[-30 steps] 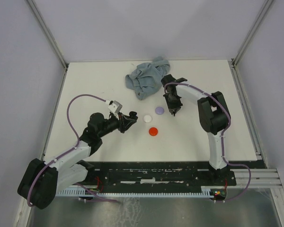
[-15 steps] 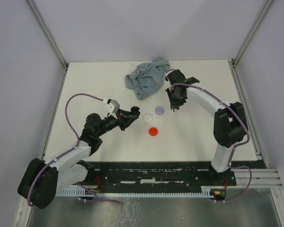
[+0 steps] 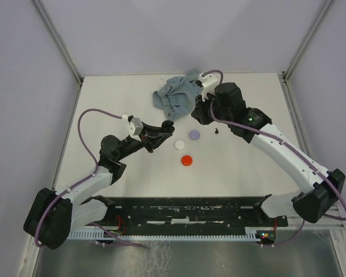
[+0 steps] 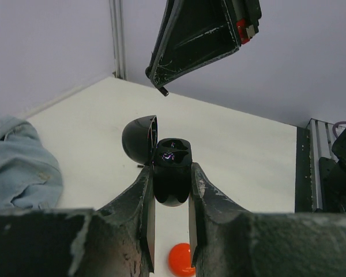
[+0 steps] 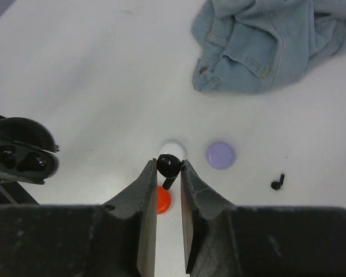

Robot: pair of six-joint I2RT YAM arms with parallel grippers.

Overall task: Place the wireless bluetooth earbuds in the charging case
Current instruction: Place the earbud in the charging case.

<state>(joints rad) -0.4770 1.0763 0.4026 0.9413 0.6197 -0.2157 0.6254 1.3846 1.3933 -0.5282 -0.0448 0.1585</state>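
**Ana:** Looking from the top camera, where does the work stand?

**Ben:** The left gripper [image 3: 162, 130] is clamped on the small glossy black charging case [image 3: 168, 125], lifted over the white table [image 3: 104, 104], left of the centre. The right gripper [image 3: 199, 115] hangs to its right and farther back, beside the crumpled blue denim cloth [image 3: 174, 95]. One tiny curved black plastic earbud [image 3: 217, 131] lies on the table, right of the round lilac disc [image 3: 194, 134].

**Ana:** And the left wrist view?

**Ben:** The case stands upright, its round lid [image 4: 140, 140] swung open to the left. The right gripper is above it, apart.

**Ana:** The right wrist?

**Ben:** Its narrow jaws pinch a second black earbud [image 5: 168, 167] by the round head. The case is far left. I cannot tell if a socket is free. I think it should travel left, line the stem over a socket, descend slowly, and release only when seated. A tilted stem may catch the rim.
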